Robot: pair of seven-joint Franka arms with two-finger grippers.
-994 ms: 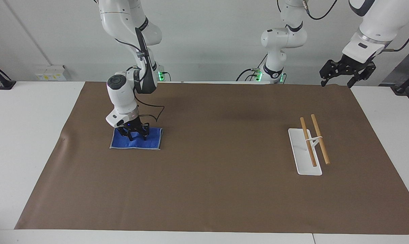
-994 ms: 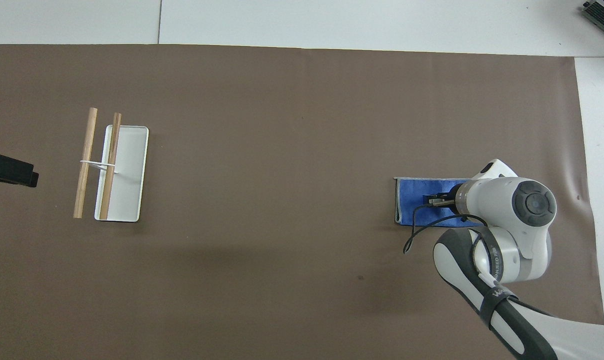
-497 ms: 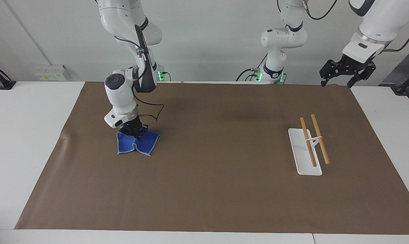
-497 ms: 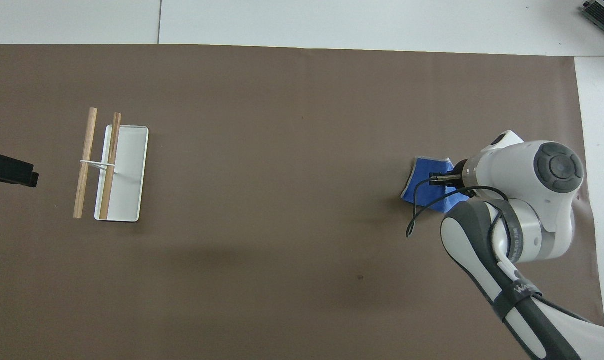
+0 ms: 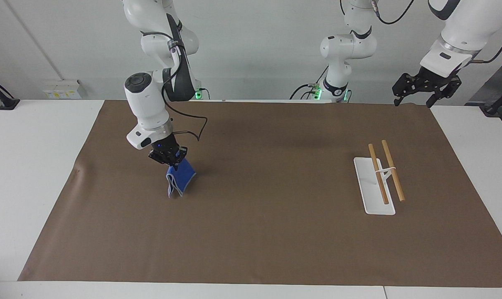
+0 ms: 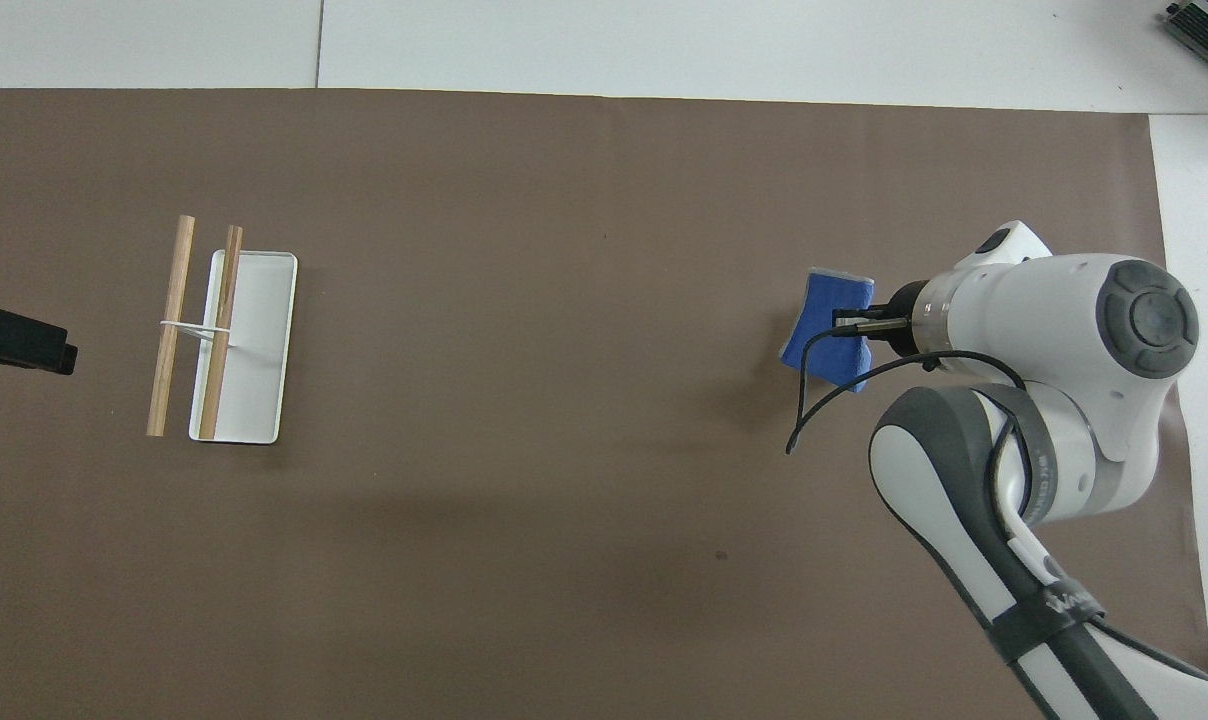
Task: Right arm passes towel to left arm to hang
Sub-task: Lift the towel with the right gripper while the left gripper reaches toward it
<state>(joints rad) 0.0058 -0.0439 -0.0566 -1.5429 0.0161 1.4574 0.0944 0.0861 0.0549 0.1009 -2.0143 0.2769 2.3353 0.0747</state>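
Facing view, inventory, read from that view's left edge to its right.

Counter [image 5: 35, 174]: white top, covered over most of its width by a brown mat [image 5: 267, 232]; pale wall above it, with a small socket plate [image 5: 62, 88] on the wall at the right arm's end.

Right arm [image 5: 151, 95]: white, reaching down over the mat at its own end of the counter. Right end effector [image 5: 171, 160]: black, blue light lit, fingertips pinched tight on the top edge of the towel [image 5: 179, 179].

Towel: blue with grey edging, hanging folded below the right end effector; whether its lowest corner touches the mat cannot be told. In the overhead view the towel [image 6: 826, 326] shows just beside the wrist, over the mat.

Rack [image 5: 377, 182]: white flat base with two wooden rails, standing on the mat toward the left arm's end, well apart from the towel.

Left arm [image 5: 454, 37]: white, waiting. Left end effector [image 5: 413, 99]: black, fingers spread wide, holding nothing, raised over the mat's edge nearest the robots.
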